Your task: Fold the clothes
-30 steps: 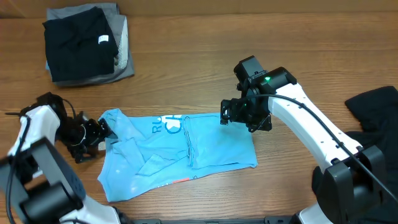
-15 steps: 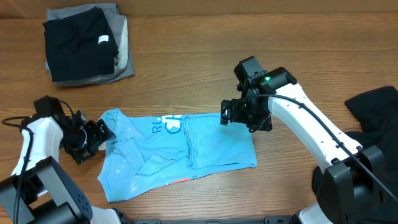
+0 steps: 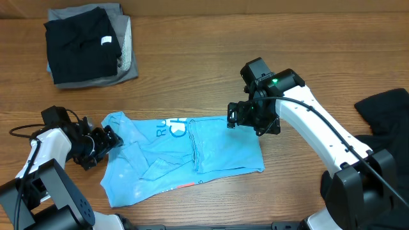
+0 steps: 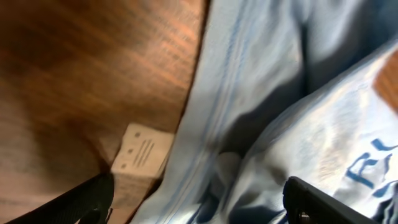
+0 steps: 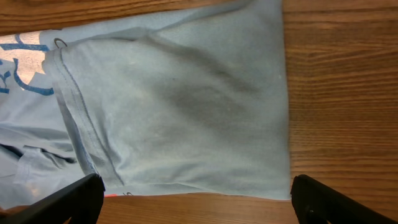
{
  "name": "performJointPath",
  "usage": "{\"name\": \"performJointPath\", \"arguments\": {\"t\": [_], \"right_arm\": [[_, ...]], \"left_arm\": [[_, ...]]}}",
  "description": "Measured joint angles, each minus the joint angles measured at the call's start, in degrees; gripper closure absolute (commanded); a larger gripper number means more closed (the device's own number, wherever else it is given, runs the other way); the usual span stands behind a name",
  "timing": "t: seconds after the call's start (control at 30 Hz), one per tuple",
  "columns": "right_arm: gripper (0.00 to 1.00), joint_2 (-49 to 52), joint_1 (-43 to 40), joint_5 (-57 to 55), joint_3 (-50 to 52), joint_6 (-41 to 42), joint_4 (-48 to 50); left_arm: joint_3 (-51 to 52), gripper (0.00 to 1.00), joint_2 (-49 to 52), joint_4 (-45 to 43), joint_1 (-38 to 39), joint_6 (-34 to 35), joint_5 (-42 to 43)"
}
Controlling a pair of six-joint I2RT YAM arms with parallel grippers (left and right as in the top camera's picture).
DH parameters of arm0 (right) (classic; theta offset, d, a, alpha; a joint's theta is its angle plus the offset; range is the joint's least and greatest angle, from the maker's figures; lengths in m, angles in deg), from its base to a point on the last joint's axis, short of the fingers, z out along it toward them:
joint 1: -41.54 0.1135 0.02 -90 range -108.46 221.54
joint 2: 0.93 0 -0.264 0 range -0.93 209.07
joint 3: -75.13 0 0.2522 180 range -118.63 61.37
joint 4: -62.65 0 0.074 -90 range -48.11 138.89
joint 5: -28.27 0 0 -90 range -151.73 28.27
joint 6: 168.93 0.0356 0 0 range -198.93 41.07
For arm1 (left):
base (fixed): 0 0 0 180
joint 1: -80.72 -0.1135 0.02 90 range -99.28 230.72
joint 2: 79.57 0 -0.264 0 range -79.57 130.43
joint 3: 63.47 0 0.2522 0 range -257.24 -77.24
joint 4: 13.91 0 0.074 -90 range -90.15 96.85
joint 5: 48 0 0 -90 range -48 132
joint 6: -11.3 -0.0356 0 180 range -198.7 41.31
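Observation:
The clothes in play are a light-blue T-shirt lying partly folded on the wooden table, dark-blue lettering up. My left gripper is at the shirt's left edge, open, with its fingers either side of the bunched hem. In the left wrist view the blue fabric and a white tag lie between the wide-apart jaws of the left gripper. My right gripper hovers open over the shirt's upper right corner. The right wrist view shows the folded shirt panel below the right gripper, with nothing gripped.
A folded stack of black and grey garments sits at the back left. A crumpled black garment lies at the right edge. Bare wood lies between the stack and the shirt.
My left arm has shifted a little down and to the right, bringing its gripper closer onto the shirt's left edge. The right arm and the shirt have not moved.

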Motion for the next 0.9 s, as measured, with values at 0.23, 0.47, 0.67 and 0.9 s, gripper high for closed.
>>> {"name": "performJointPath", "arguments": {"t": [0.23,0.47,0.67,0.9], "right_arm": [[0.00,0.00,0.00,-0.07,0.00,0.00,0.09],[0.00,0.00,0.00,-0.11,0.00,0.02,-0.04],[0.00,0.00,0.00,-0.15,0.02,0.00,-0.31],[0.00,0.00,0.00,-0.15,0.02,0.00,-0.48]], "left_arm": [[0.55,0.14,0.02,-0.74,2.56,-1.31,4.24],[0.83,0.26,0.02,-0.79,8.44,-1.36,5.29],[0.90,0.92,0.04,-1.53,10.71,0.11,3.41],[0.81,0.96,0.07,0.15,10.71,6.03,-2.54]]}}
